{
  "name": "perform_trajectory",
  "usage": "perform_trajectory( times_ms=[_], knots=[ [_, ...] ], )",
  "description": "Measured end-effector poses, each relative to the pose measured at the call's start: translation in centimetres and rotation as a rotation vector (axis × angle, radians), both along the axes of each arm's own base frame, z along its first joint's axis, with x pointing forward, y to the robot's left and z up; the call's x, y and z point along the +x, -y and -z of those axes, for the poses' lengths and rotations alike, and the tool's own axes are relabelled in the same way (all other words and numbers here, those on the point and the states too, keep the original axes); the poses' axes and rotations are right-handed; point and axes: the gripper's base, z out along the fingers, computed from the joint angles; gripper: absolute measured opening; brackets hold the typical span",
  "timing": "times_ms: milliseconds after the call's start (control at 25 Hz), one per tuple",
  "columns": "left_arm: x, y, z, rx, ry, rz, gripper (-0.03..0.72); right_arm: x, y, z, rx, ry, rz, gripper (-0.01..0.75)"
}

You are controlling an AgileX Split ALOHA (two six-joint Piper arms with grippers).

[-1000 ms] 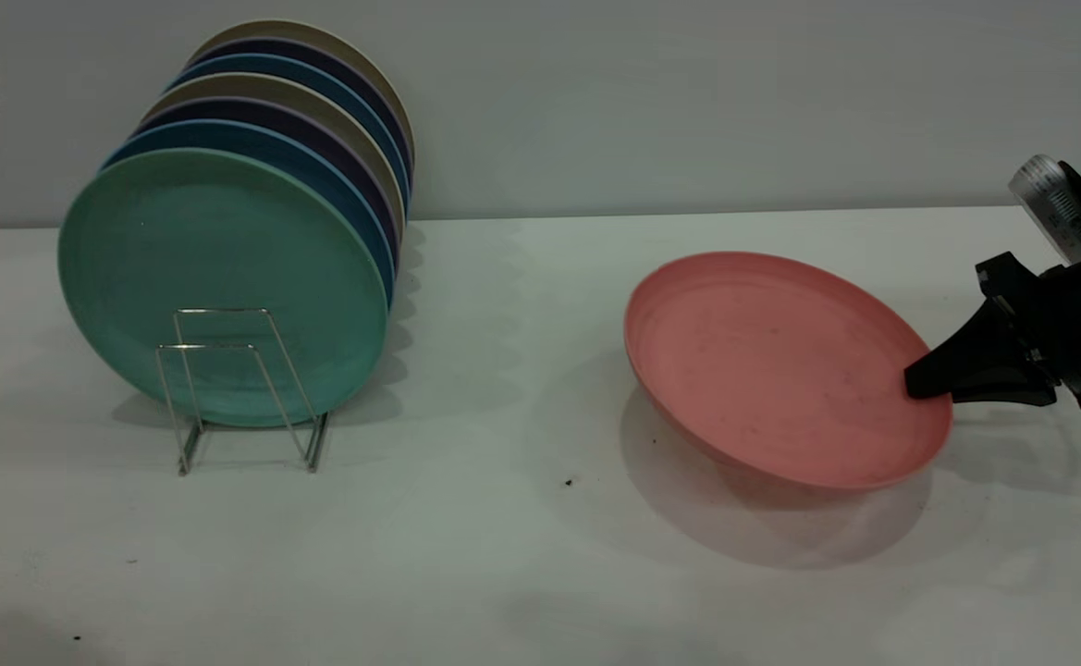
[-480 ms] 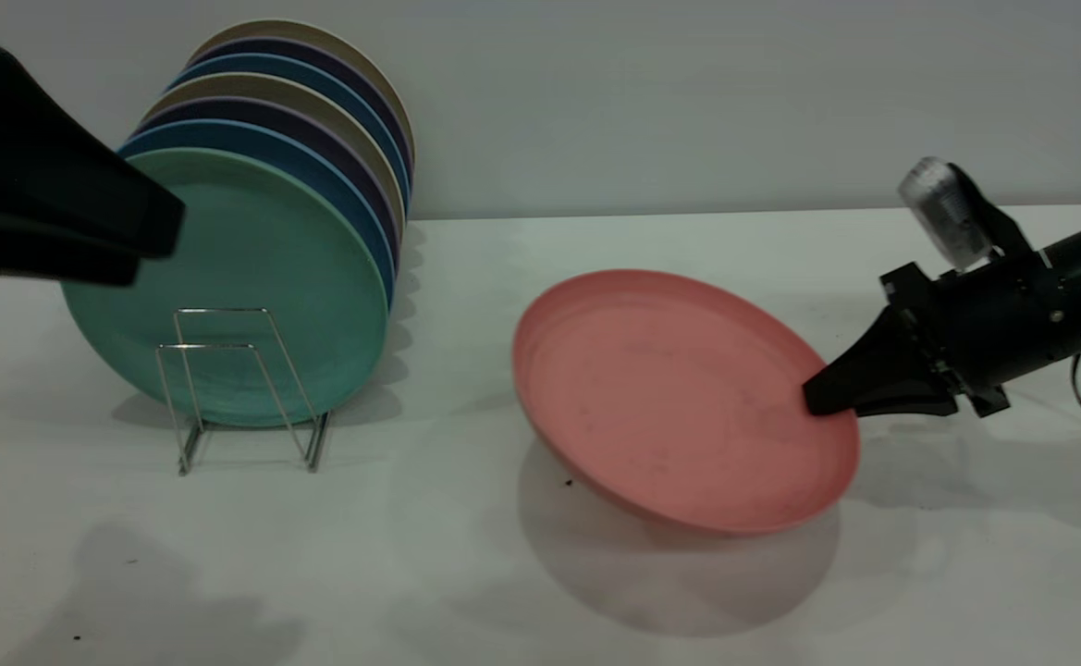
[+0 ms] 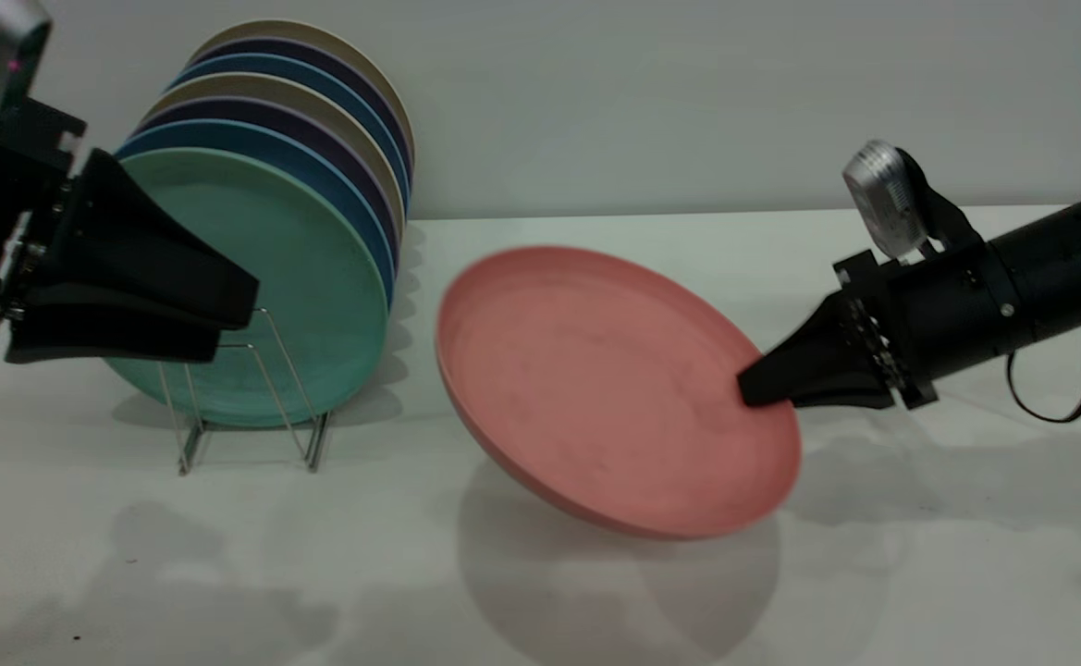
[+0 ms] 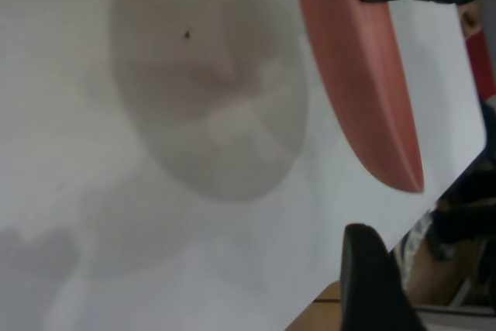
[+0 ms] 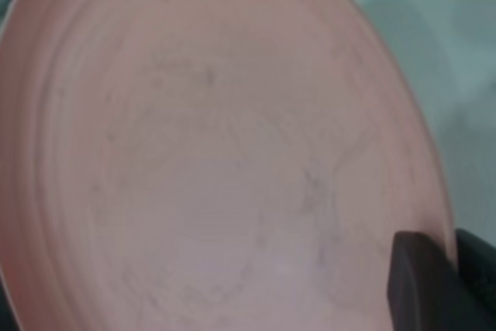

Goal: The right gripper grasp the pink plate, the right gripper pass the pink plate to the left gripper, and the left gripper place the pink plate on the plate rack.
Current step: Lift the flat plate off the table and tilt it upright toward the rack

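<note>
The right gripper point(image 3: 751, 388) reaches in from the right side of the table point(image 3: 540, 573), its tapered black fingers point(image 3: 804, 365) pinched on the rim of the pink plate point(image 3: 595, 388). The plate hangs clear of the table surface, tilted so its hollow face turns up and toward the exterior camera, with its round shadow lying on the table below it. In the right wrist view the plate point(image 5: 209, 153) fills almost the whole picture, and one dark fingertip point(image 5: 415, 284) lies on the inner face at the rim. The left gripper point(image 3: 235, 314) is at the left edge, in front of the teal-green plate point(image 3: 318, 277) that stands at the front of a row of upright plates point(image 3: 337, 102) in the plate rack point(image 3: 190, 435). Its fingers point(image 3: 147, 268) are slightly spread and hold nothing, and it is well apart from the pink plate. From the left wrist view the pink plate point(image 4: 356, 83) appears edge-on.
</note>
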Motion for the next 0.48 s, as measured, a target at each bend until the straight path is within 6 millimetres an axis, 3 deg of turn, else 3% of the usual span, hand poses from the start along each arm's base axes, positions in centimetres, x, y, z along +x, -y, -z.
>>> perform_trajectory(
  times_ms=[480],
  knots=[
    [1.1, 0.1, -0.4, -0.067, 0.090, -0.067, 0.393, -0.2, -2.9, -0.5, 0.055, 0.023, -0.028, 0.017]
  ],
)
